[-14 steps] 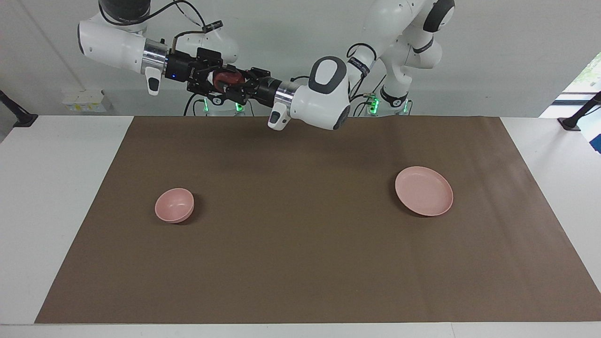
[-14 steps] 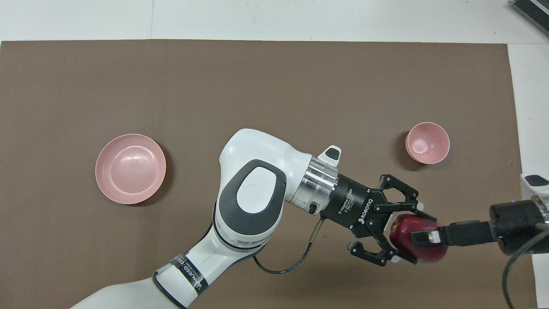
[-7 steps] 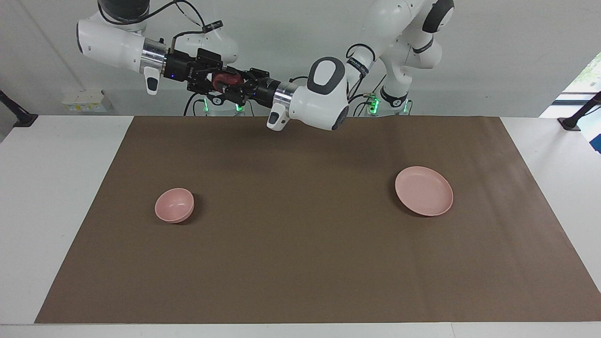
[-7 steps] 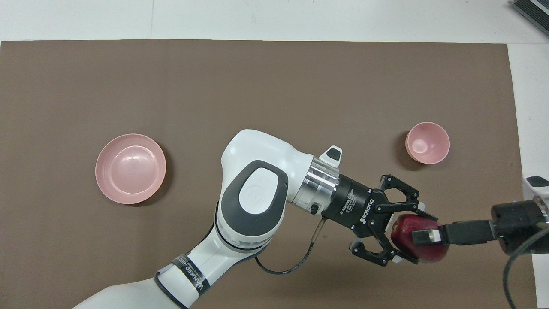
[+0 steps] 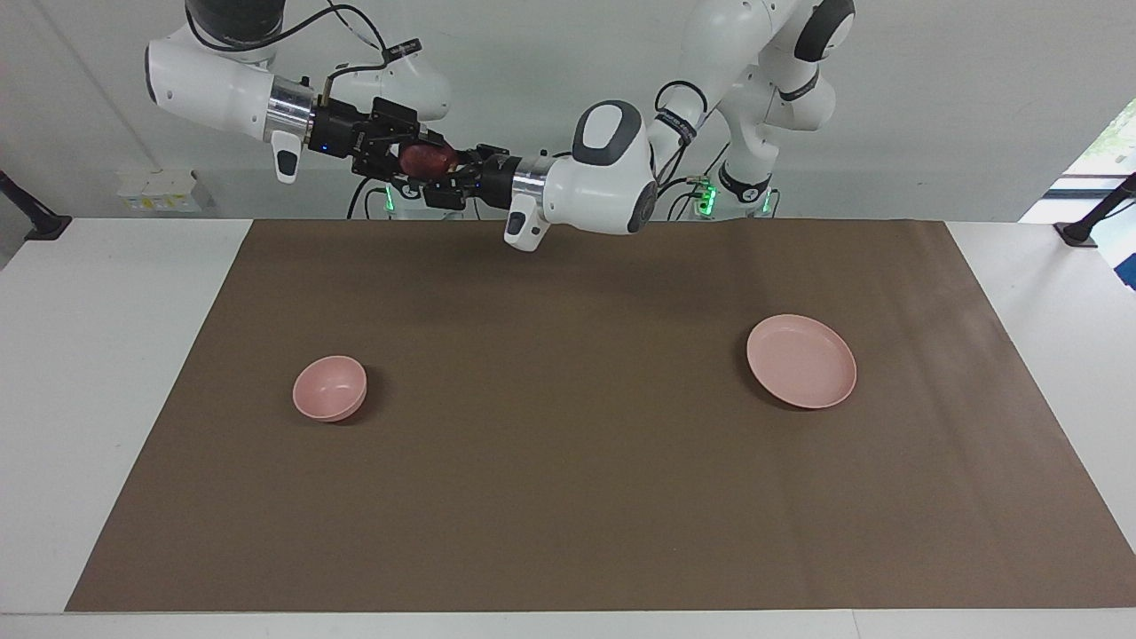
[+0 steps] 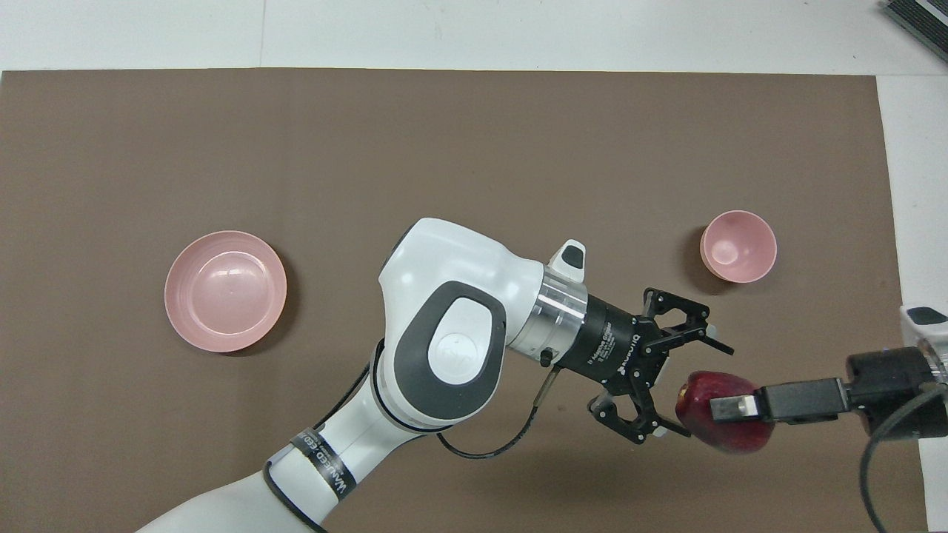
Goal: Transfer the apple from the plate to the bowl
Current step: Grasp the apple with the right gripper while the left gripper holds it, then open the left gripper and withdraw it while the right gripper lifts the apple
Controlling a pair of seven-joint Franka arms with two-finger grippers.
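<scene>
The dark red apple (image 6: 729,433) (image 5: 428,160) hangs high over the brown mat, toward the right arm's end of the table. My right gripper (image 6: 735,413) (image 5: 415,156) is shut on it, one finger lying across its top. My left gripper (image 6: 700,389) (image 5: 457,173) is open just beside the apple, fingers spread and off the fruit. The pale pink bowl (image 6: 738,246) (image 5: 329,387) stands empty on the mat. The flat pink plate (image 6: 225,290) (image 5: 801,361) lies empty toward the left arm's end.
A brown mat (image 5: 568,497) covers most of the white table (image 5: 115,373), with bare white strips at both ends. The left arm's big white elbow (image 6: 452,326) hangs over the mat's middle. A black cable (image 6: 489,459) loops under its wrist.
My left gripper has opened, let go of the apple and drawn back a little. The right gripper has tightened on the apple and now holds it alone.
</scene>
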